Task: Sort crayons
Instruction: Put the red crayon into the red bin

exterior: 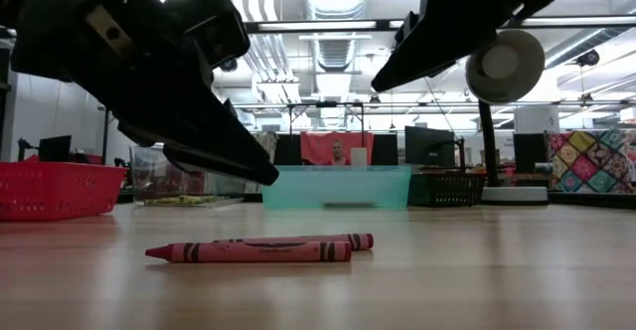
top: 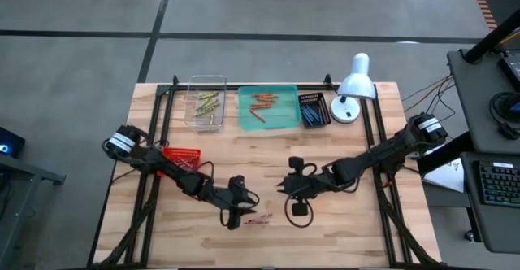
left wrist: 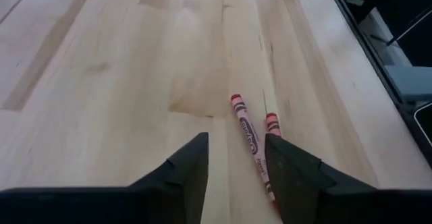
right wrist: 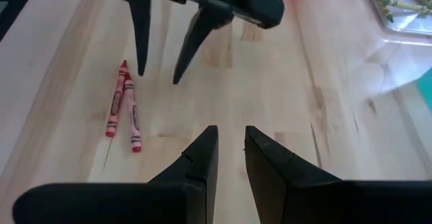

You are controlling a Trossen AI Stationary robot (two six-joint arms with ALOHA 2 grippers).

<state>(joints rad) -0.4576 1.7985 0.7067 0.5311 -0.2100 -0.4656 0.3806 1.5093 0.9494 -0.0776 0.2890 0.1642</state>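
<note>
Pale wooden worktop (top: pixel 341 221) lies beneath my two dark arms. My left end effector (right wrist: pixel 156 74) hangs spread and empty just above two red wax crayons (right wrist: pixel 123 106) lying side by side; my right end effector (right wrist: pixel 229 150), near it, holds nothing, fingers slightly apart.

Table: pale wooden plank table top (top: pixel 349 221), smooth, faint satin sheen
Crayons: two red paper-wrapped wax crayons (exterior: pixel 260 248), matt labels
Basket: red plastic mesh basket (exterior: pixel 55 191)
Tray: translucent teal plastic tray (top: pixel 268 107), glossy
Fingers: left gripper's dark matt plastic fingers (left wrist: pixel 196 166)
</note>
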